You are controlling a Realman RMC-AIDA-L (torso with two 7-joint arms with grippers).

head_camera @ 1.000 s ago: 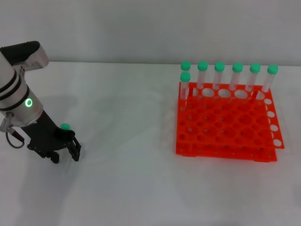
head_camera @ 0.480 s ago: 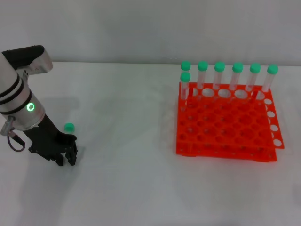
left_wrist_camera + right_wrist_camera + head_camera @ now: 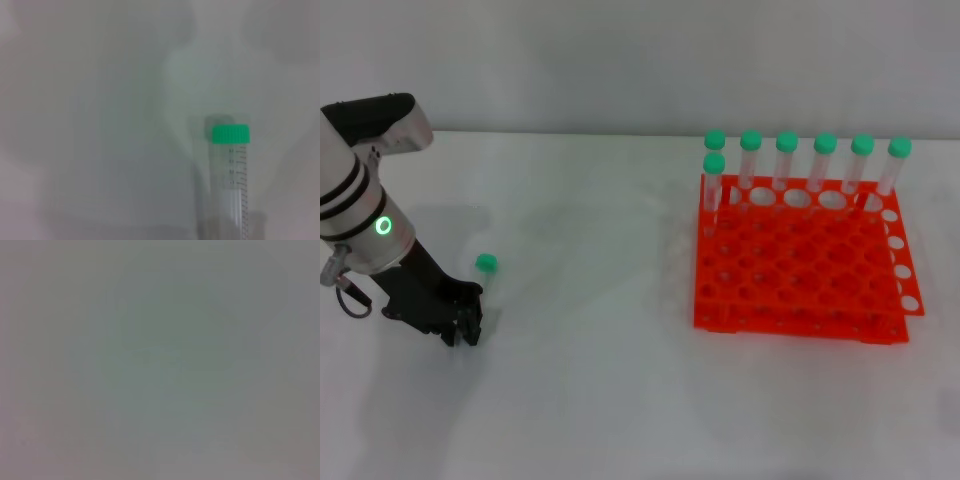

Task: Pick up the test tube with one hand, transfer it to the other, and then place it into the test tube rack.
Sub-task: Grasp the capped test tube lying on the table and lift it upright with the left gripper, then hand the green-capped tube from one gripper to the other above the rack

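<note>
The test tube (image 3: 484,268) lies on the white table at the left, its green cap pointing away from my left gripper. Its clear body runs back in between the black fingers. My left gripper (image 3: 461,327) is low on the table with its fingers drawn together on the tube's lower end. In the left wrist view the tube (image 3: 232,170) shows close up, green cap and printed scale. The orange-red test tube rack (image 3: 800,300) stands at the right. My right gripper is out of view; the right wrist view shows only a blank grey surface.
Several green-capped tubes (image 3: 787,160) stand upright in the rack's back row, one more at its back left corner. A pale wall runs behind the table.
My left gripper has stayed in place and its fingers have closed together. The green cap has shifted to the right, out from beside the gripper.
</note>
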